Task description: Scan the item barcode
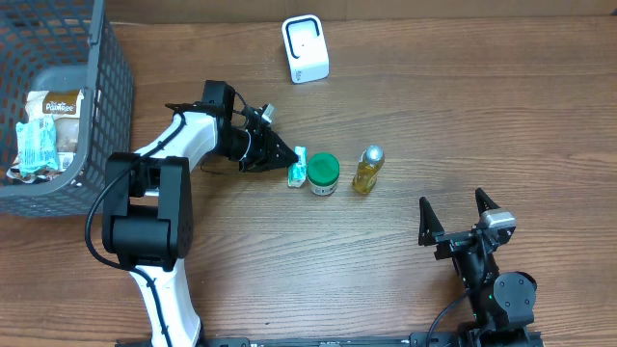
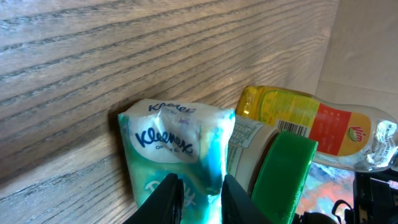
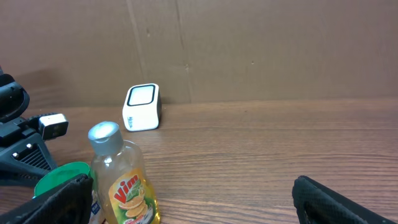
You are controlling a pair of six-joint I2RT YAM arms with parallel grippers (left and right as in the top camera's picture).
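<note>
Nearest the robot, the right end effector (image 1: 452,206) is held wide open above the surface (image 1: 434,106), with nothing between its fingers. Farther out, the Kleenex pack (image 2: 171,146) is seen right against a green-lidded jar (image 1: 323,173), with a Vim bottle (image 1: 367,170) just beyond. The left end effector (image 1: 287,160) is narrowly parted around the pack's end; whether the pack is gripped cannot be told. Farthest back, the white scanner (image 1: 305,48) is seen upright.

My left arm (image 1: 183,140) has white shells, black joints and a black cable (image 1: 94,226) looping off its base; my right arm (image 1: 482,265) is all black, with a grey block (image 1: 498,220) on top.
</note>
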